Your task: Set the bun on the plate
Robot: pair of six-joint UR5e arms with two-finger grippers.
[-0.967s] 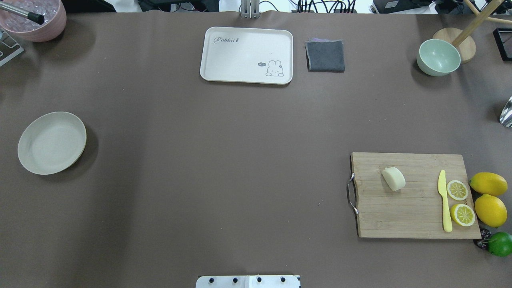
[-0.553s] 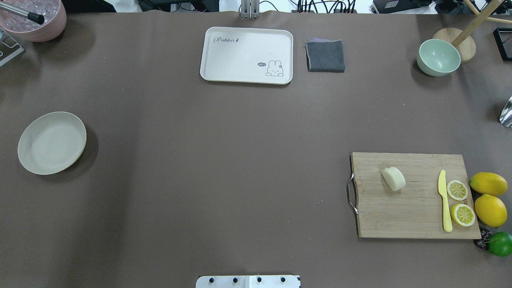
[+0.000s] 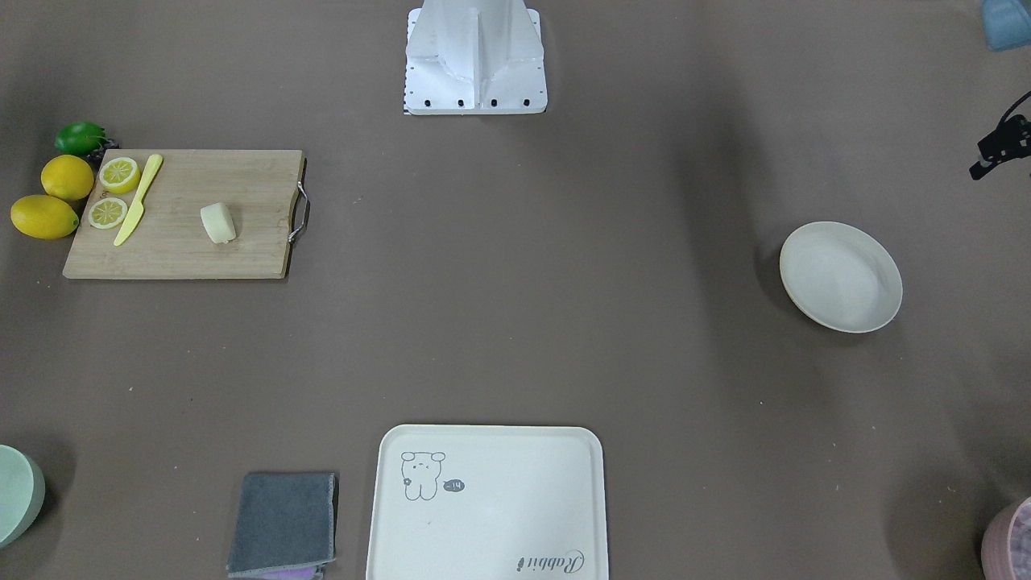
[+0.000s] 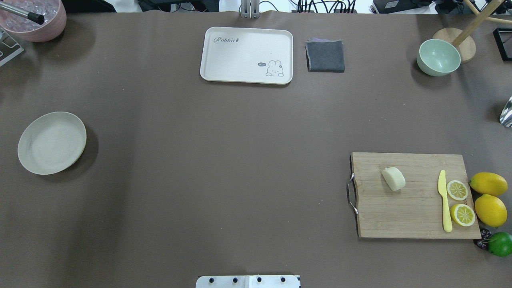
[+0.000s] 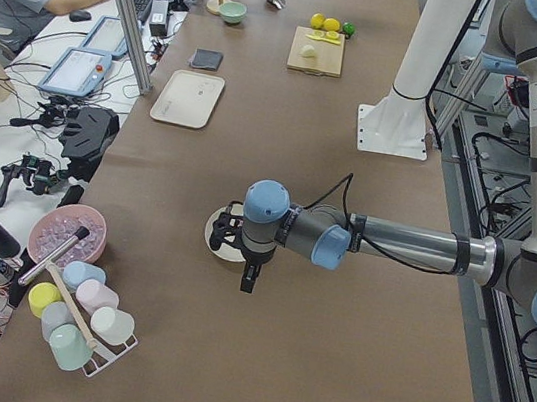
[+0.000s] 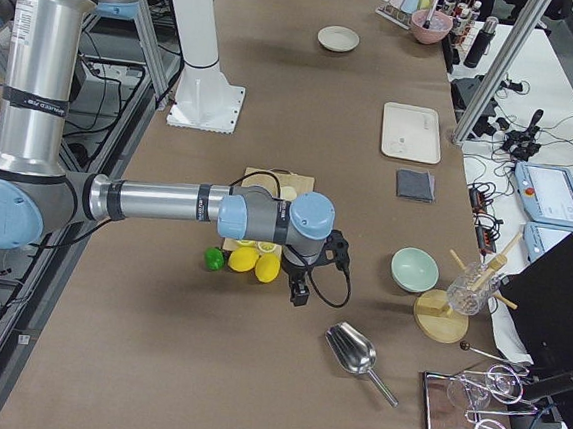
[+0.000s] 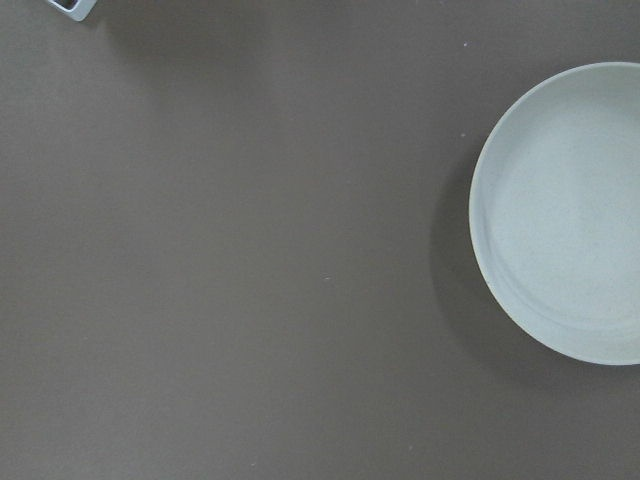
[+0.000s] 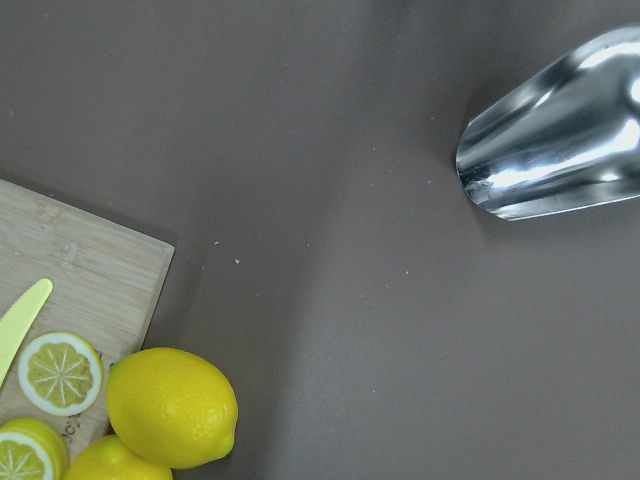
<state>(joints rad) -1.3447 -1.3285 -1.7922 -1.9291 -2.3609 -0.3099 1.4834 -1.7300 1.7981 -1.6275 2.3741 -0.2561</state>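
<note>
The bun (image 4: 394, 179) sits on the cutting board (image 4: 416, 216) at the robot's right end of the surface, its long axis slanting across the board. The right tool (image 6: 300, 294) hangs just past the lemons (image 4: 490, 210), so that arm is nearer (whether either tool is apart or together, I cannot tell). The plate (image 4: 52, 143) lies well apart from the bun, by the left tool (image 5: 247, 281).

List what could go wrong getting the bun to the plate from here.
1. The bun sits on the cutting board, far across from the plate; such a long carry risks a drop.
2. The smooth, rounded bun may slip or squash when gripped.
</note>
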